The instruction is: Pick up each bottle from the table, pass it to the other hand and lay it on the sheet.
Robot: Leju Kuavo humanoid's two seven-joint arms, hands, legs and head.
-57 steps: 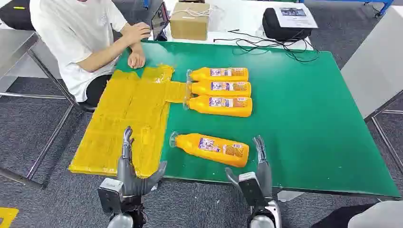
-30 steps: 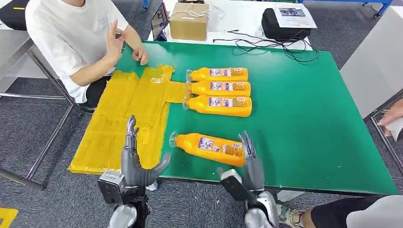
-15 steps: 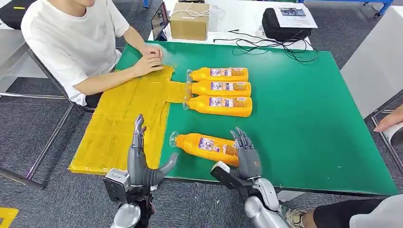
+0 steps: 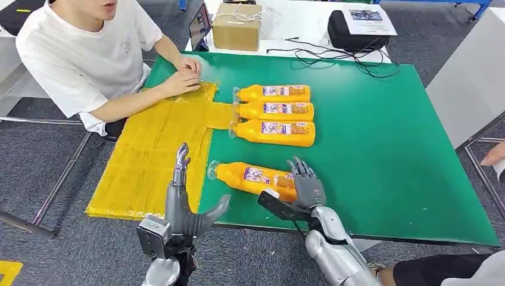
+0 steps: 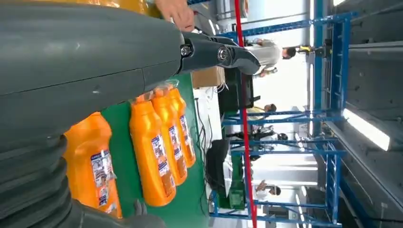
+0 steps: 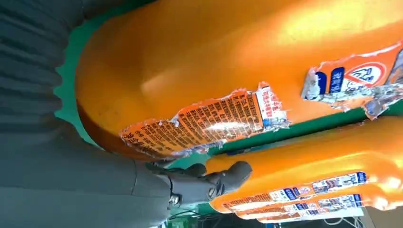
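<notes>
The right hand [image 4: 306,186] cups the base of the near orange plastic bottle [image 4: 253,176], grip unconfirmed; the round body may roll away. The left hand [image 4: 181,205] waits open, empty.

Beyond the right hand's fingers [image 4: 305,173], bare green table [image 4: 381,149] runs up to a row of three orange bottles [image 4: 275,111] lying side by side, the nearest obstacle. The near bottle [image 4: 253,177] lies against those fingers. Ahead of the left hand's fingers [image 4: 180,164] the yellow sheet [image 4: 149,155] is open until a person's hands [image 4: 181,80] at its far end.
</notes>
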